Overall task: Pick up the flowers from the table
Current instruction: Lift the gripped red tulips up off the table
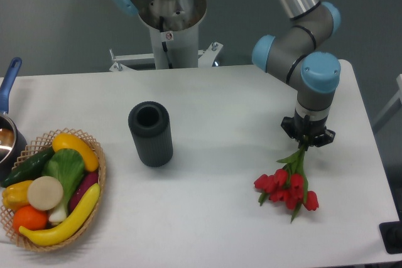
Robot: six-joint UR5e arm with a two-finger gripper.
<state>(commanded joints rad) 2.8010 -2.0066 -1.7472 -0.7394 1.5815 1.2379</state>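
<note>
The flowers (286, 184) lie toward the front right of the surface (220, 111), well to the right of the dark cylinder (151, 134), red buds nearest the front edge and stems running back. My tool (307, 137) sits just behind the buds, pinched tight on the stem ends. I judge the grip made; next comes a straight, slow lift, watching for thin stems slipping.

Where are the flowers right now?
The flowers are at the right of the camera view, near the front of the table, lying just in front of the gripper with their stems running back to it, far right of the dark cylinder.
</note>
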